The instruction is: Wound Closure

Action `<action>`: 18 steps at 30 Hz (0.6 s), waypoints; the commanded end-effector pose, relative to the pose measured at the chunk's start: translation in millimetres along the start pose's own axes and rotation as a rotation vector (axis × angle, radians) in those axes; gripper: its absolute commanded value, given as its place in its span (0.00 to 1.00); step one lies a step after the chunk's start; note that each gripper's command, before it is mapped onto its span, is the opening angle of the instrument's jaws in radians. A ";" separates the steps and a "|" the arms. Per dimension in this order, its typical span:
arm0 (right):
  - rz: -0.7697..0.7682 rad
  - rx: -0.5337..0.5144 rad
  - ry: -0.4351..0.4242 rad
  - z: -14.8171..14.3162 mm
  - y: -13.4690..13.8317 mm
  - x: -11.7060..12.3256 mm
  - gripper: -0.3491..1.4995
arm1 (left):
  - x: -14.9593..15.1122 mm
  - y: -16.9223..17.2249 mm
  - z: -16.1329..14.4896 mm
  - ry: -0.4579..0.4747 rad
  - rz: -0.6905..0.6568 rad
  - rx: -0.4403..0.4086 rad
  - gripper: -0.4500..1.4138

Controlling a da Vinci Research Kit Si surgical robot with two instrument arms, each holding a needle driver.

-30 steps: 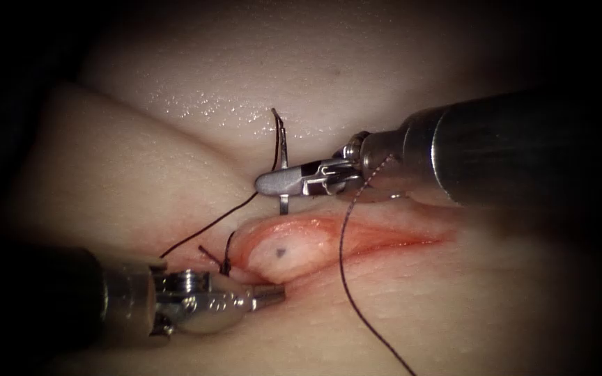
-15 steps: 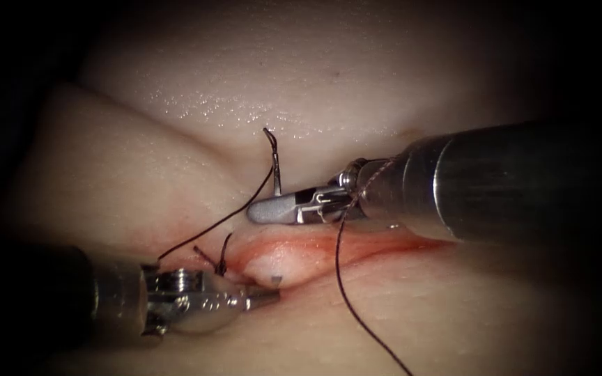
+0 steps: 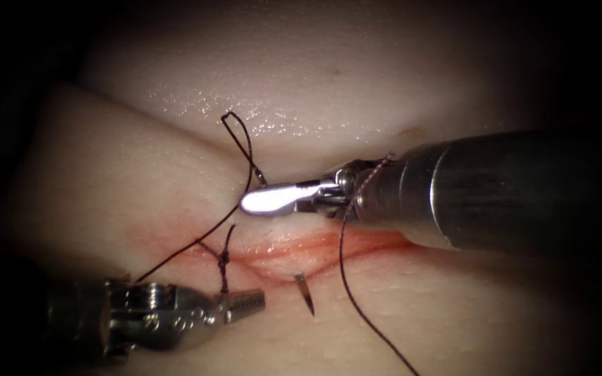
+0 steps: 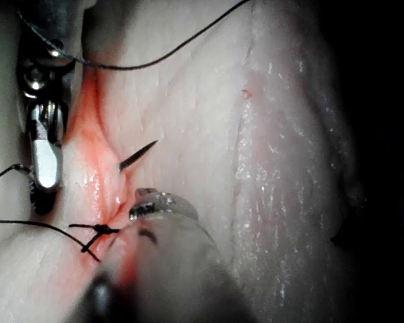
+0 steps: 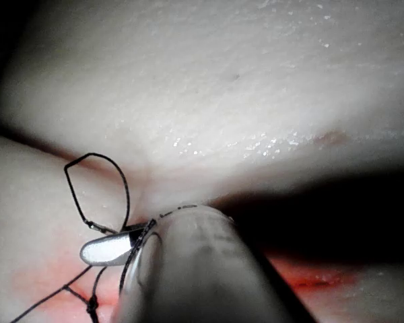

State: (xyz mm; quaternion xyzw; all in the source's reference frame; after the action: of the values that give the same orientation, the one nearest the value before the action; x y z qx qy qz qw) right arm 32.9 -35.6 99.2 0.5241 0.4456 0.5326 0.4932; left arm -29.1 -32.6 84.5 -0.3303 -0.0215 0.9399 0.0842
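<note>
The cut (image 3: pixel 343 244) runs across the tissue, pink with red fluid. The curved needle is in the tissue. Its tip (image 3: pixel 305 293) (image 4: pixel 138 156) pokes out of the near edge of the cut. Its tail (image 3: pixel 260 177) stands out of the far edge, beside my right tool (image 3: pixel 263 200) (image 5: pixel 108 250), with the thread looping up from it (image 3: pixel 238 136). I cannot tell if that tool grips the needle. My left tool (image 3: pixel 249 301) (image 4: pixel 155 202) lies at the near edge, left of the needle tip, jaws slightly open on nothing.
A tied stitch with its knot (image 3: pixel 223 262) (image 4: pixel 101 230) sits at the left end of the cut, short ends sticking out. A long strand of thread (image 3: pixel 346 292) hangs from the right tool's shaft across the cut towards the near side.
The right tool turned and drove the needle through; the tip has come out of the near edge. The left tool let go of the raised tissue lip, which sank flat, and drew back slightly.
</note>
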 end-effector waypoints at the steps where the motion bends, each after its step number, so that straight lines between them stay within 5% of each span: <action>1: -0.018 -0.004 0.008 0.6 1.2 1.0 0.98 | 0.2 0.4 0.6 0.019 0.013 0.001 0.25; 8: -0.026 0.037 0.028 -0.8 2.2 2.5 0.99 | 1.7 -1.5 1.2 0.117 0.120 0.072 0.35; 18: -0.025 0.049 0.027 -2.7 2.3 2.3 0.97 | 1.3 -2.9 3.4 0.116 0.204 0.080 0.41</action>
State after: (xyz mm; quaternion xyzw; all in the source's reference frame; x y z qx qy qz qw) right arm 29.4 -33.3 101.1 0.5230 0.4718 0.5222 0.4807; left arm -31.2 -29.0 86.2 -0.3791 0.0535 0.9238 -0.0031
